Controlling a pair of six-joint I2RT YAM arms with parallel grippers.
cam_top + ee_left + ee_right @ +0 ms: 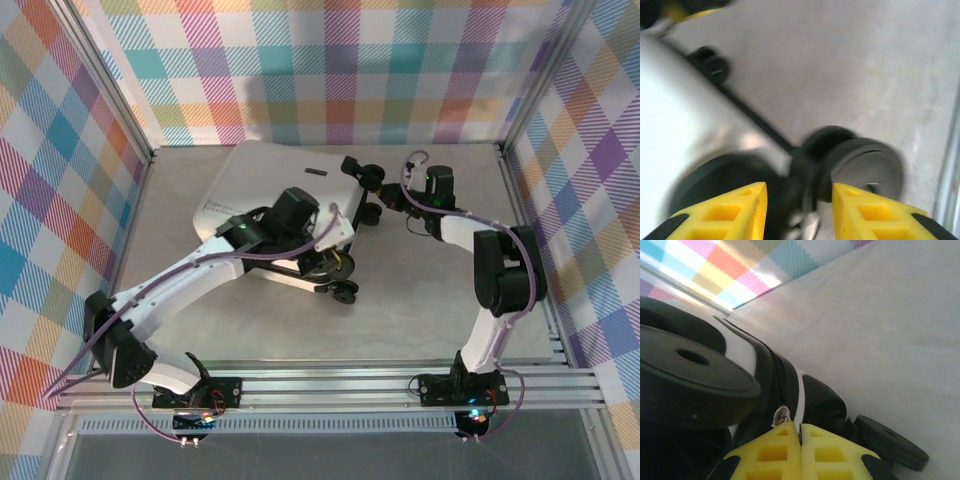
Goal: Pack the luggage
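The luggage point(265, 185) lies closed and flat at mid-table, white shell up, its black wheels toward the right. My left gripper point(335, 262) is at its near right corner. In the left wrist view, which is blurred, the yellow fingers point(745, 210) stand either side of a black wheel mount point(805, 170), closing on it, with a wheel point(867, 167) just to the right. My right gripper point(378, 197) is at the far right corner. In the right wrist view its fingers point(800, 426) are pressed together on the silver zipper pull point(782, 414) of the black zipper band.
Grey table point(430, 310) is boxed in by plaid walls with metal posts at left, back and right. A large black wheel point(690, 370) looms left of the right gripper, and another wheel point(892, 440) lies to its right.
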